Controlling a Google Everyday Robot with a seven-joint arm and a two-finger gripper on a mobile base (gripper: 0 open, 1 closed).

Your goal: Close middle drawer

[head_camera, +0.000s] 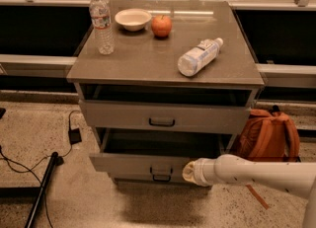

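The middle drawer (133, 163) is a wide grey-beige drawer with a low front panel and a small dark bar handle (159, 171). It stands partly pulled out of the cabinet, with a strip of its dark tray showing behind the panel. My gripper (189, 172) comes in from the right on a white arm (256, 175). Its tip is against the right part of the drawer's front panel, just right of the handle. The top drawer (163, 118) above has a taller panel and stands slightly out. A third drawer's edge (161, 178) shows just below.
On the cabinet top (148, 61) are an upright water bottle (101, 22), a white bowl (133, 19), an orange fruit (161, 25) and a bottle lying on its side (199, 57). An orange backpack (269, 135) leans on the right. Cables, an adapter (75, 135) and a black pole (42, 192) lie on the floor at left.
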